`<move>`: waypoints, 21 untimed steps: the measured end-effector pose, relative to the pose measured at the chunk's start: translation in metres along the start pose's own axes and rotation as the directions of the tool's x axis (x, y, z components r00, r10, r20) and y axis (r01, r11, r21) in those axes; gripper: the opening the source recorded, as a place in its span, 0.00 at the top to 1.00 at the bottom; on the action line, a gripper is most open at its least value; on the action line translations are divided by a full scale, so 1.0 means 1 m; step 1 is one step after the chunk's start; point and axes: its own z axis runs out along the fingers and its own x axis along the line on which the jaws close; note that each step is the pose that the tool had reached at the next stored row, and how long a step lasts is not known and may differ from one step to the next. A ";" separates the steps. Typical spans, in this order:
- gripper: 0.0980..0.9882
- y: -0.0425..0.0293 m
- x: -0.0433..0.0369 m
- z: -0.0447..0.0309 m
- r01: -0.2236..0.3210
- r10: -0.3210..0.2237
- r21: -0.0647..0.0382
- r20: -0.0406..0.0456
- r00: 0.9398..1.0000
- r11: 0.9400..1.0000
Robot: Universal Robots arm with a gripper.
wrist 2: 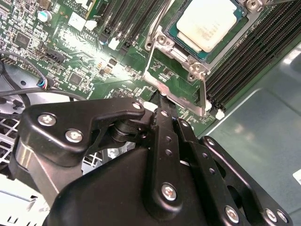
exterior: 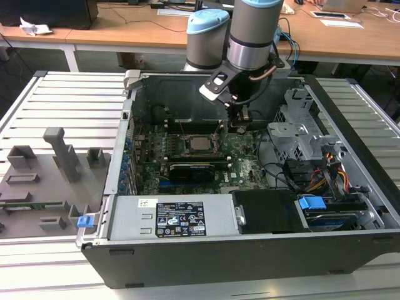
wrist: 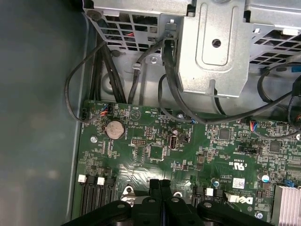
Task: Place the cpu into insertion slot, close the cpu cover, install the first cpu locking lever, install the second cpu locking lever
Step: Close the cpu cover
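Note:
The cpu (exterior: 200,144) (wrist 2: 207,22) lies flat in the insertion slot (exterior: 185,143) on the green motherboard, its silver top facing up. The cpu cover (wrist 2: 153,40) is a thin metal frame that stands tilted up off the socket, and green board shows through its cut-out. My gripper (exterior: 240,122) (wrist 2: 162,100) hangs inside the case on the side of the socket toward the exterior view's right. In the second wrist view its tip sits at the cover's raised free edge. Its two black fingers (wrist: 154,186) are pressed together, with nothing visible between them.
Long black memory slots (wrist 2: 244,56) flank the socket. A black card (exterior: 197,169) lies in front of it. A metal drive cage (exterior: 300,125) with cables stands on the exterior view's right. The power supply (exterior: 175,219) sits at the front, and a grey fixture tray (exterior: 50,169) lies outside the case.

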 end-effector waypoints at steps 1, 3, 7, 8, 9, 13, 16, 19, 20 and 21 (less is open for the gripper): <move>0.99 -0.0003 0.0000 0.0000 0.000 0.000 0.000 0.000 1.000 1.000; 0.99 -0.0013 0.0001 0.0000 0.000 0.000 0.000 0.000 1.000 1.000; 0.99 -0.0036 0.0003 -0.0001 0.000 0.000 0.000 0.000 1.000 1.000; 0.99 -0.0042 0.0004 0.0000 0.000 0.000 0.000 0.000 1.000 1.000; 0.99 -0.0047 0.0005 -0.0001 0.000 0.000 0.000 0.000 1.000 1.000; 0.99 -0.0058 0.0006 -0.0001 0.000 0.000 0.000 0.000 1.000 1.000; 0.99 -0.0068 0.0007 -0.0001 0.000 0.000 0.000 0.000 1.000 1.000; 0.99 -0.0109 0.0011 -0.0001 0.000 0.000 0.000 0.000 1.000 1.000; 0.99 -0.0123 0.0012 -0.0001 0.000 0.000 0.000 0.000 1.000 1.000; 0.99 -0.0131 0.0013 -0.0002 0.000 0.000 0.000 0.000 1.000 1.000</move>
